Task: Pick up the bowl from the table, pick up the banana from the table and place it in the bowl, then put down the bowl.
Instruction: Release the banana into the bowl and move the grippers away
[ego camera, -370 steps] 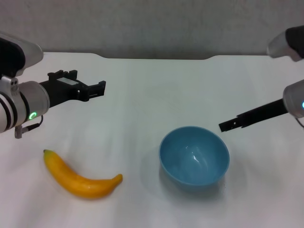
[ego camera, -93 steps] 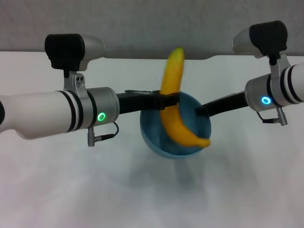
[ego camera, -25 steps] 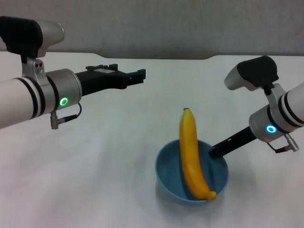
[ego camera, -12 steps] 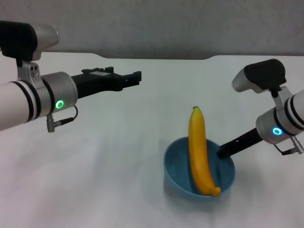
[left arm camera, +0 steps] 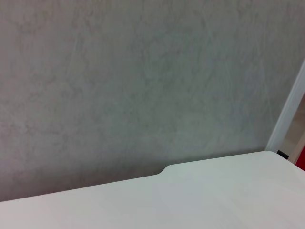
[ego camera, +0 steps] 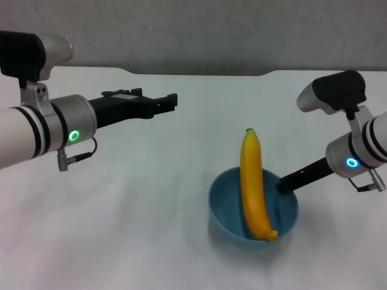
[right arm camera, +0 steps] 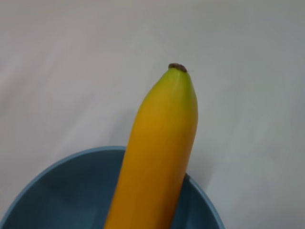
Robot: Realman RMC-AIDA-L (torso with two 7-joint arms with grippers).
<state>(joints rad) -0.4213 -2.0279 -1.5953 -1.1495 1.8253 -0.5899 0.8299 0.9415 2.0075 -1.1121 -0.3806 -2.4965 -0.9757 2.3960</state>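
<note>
My right claw point(ego camera: 283, 186) pinches the glossy light-blue bowl's point(ego camera: 225, 208) rim; a jolt on release could tip out the long yellow banana point(ego camera: 253, 184). The left claw point(ego camera: 170, 100) is spread.

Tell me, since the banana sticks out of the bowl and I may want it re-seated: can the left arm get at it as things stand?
Probably yes. The left gripper hovers off to the left, apart from the bowl, with only bare table between. The banana leans out over the far rim, and the right gripper sits at the right-hand rim.
</note>
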